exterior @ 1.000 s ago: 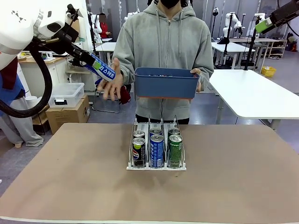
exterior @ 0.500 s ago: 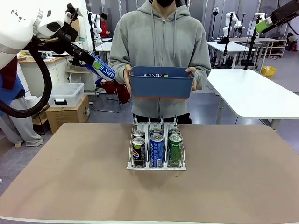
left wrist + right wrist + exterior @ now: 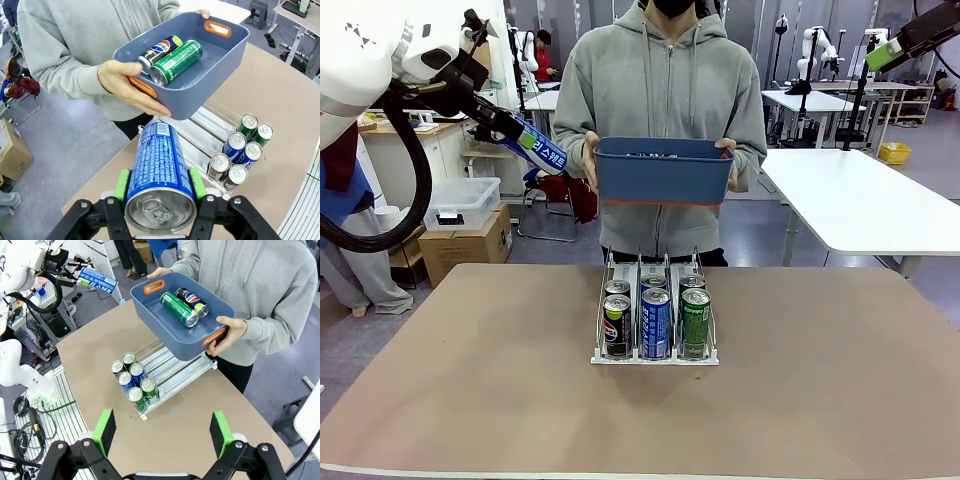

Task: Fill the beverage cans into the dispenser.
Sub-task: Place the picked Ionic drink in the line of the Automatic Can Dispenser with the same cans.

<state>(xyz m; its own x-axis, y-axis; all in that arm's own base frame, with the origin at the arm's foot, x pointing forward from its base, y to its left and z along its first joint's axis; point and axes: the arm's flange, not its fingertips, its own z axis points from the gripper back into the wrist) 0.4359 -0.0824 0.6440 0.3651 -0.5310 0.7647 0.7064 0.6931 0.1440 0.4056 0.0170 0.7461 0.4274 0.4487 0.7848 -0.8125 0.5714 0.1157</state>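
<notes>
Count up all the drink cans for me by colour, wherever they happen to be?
Black cans: 3 (two in the rack, one in the tub)
Blue cans: 3 (two in the rack, one in the left gripper)
Green cans: 3 (two in the rack, one in the tub)
Total: 9

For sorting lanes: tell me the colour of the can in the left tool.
Blue with white lettering; the can shows best in the left wrist view.
</notes>
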